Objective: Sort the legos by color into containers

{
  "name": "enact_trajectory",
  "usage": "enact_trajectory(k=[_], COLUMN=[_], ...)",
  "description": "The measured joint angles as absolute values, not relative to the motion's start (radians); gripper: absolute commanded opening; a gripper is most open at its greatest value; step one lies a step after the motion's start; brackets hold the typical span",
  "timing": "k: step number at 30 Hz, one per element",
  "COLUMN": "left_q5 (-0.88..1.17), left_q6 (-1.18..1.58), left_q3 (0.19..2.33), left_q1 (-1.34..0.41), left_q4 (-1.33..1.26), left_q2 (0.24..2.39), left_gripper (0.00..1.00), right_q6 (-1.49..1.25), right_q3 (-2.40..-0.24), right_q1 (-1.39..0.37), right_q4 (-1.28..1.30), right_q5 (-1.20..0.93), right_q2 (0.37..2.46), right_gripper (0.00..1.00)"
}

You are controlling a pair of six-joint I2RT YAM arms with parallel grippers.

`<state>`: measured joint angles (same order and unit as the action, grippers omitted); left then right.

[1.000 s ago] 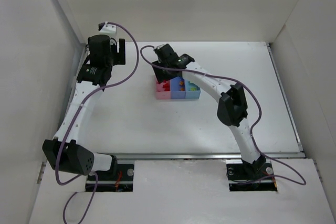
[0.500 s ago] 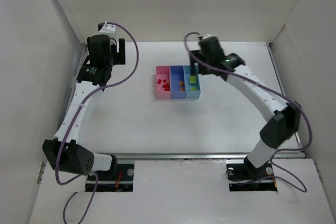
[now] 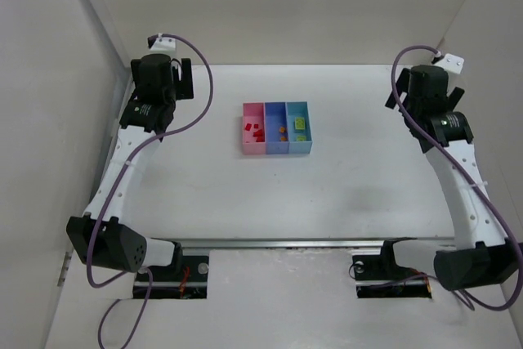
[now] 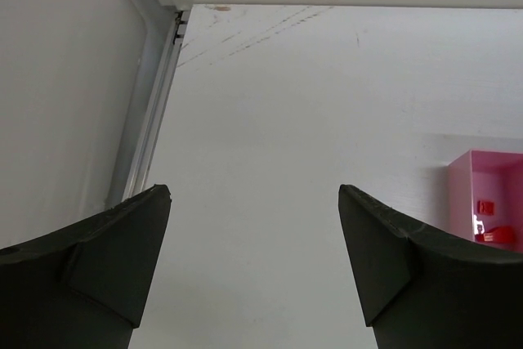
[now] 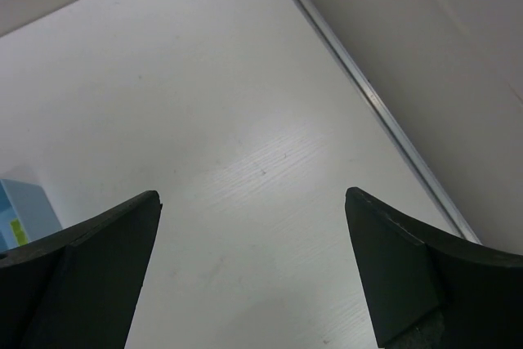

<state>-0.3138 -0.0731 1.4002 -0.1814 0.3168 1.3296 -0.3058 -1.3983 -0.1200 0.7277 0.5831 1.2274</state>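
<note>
We have swung our right tool (image 5: 253, 226), open and empty like the left tool (image 4: 253, 226), away, leaving the bins (image 3: 278, 151) far to its left, their bricks (image 3: 256, 130) apparently all sorted.

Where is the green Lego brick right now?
In the overhead view, slightly right of centre, the green brick lies inside the light teal bin, rightmost of three joined bins, beside the blue bin.

White table (image 3: 327, 194) with a metal rail along its edges. Sitting right on it are the containers (image 3: 277, 151): three bins joined in a row, pink, blue and light teal from left to right, around the middle, a bit toward the back.
</note>
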Motion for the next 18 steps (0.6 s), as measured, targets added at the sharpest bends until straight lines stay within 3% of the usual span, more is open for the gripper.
enact_trajectory(k=[18], left_q5=[-0.337], left_q6=[-0.062], left_q3=[1.393], left_q1=[-0.181], left_q4=[0.31], left_q2=[1.333], left_gripper=[0.82], right_q6=[-0.321], right_q3=[-1.34], right_q1=[-0.119], right_q4=[0.669], right_q5=[0.606], right_q2=[1.1], right_gripper=[1.0])
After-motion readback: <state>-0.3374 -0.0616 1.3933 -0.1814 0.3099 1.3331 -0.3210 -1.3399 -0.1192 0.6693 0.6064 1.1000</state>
